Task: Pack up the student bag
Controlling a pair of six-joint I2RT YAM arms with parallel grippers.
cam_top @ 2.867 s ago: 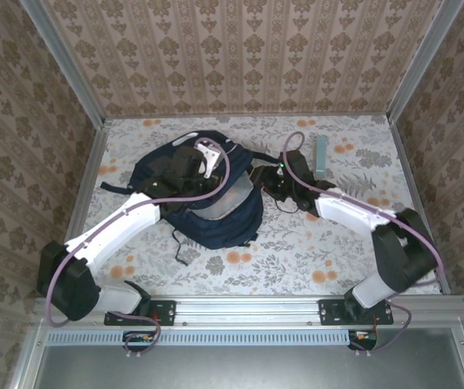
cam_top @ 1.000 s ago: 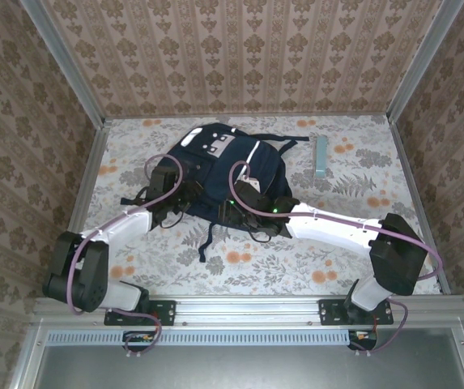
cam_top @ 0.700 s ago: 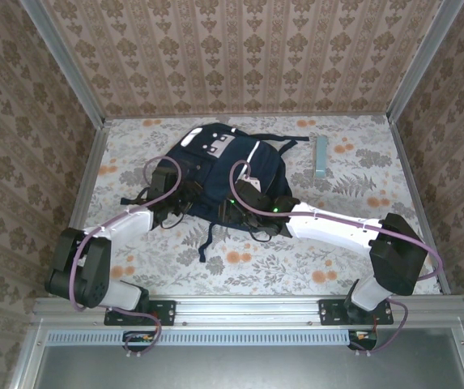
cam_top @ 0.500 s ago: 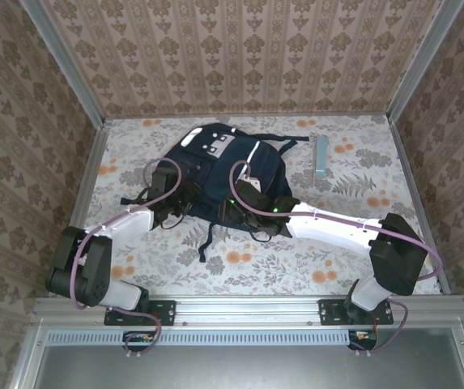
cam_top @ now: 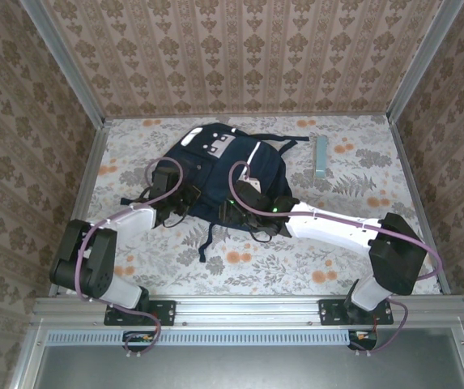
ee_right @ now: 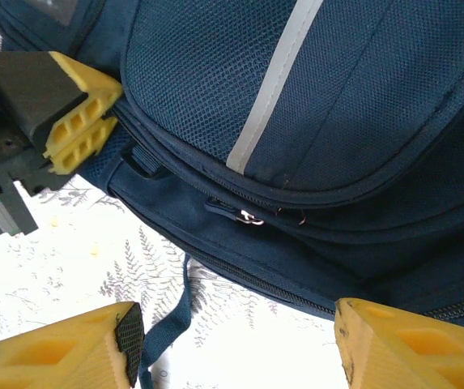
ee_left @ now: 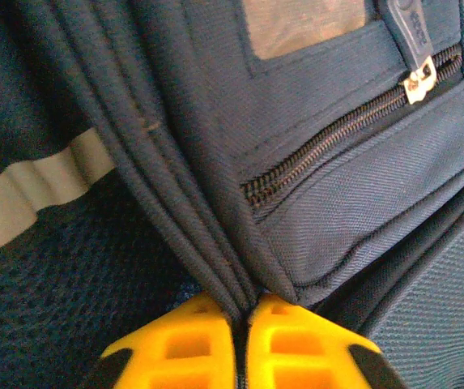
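Navy bag point(ee_left: 353, 186) seam inside left gripper point(ee_left: 242, 324)

The table point(cam_top: 296, 259) before me carries a pale cover printed with grey fern leaves and orange flowers. The student bag point(cam_top: 215, 158) lies flat on it, left of centre and towards the far edge. One navy strap point(cam_top: 206, 241) trails from the bag's near side across the cover. A slim pale blue-grey bar point(cam_top: 321, 156) lies lengthwise to the right of the bag, near the far edge.

Both arms reach inward. The left pincer point(ee_left: 242, 326) pinches a fold of the student bag point(ee_left: 337, 203); the right pincer point(ee_right: 236, 344) stands wide.
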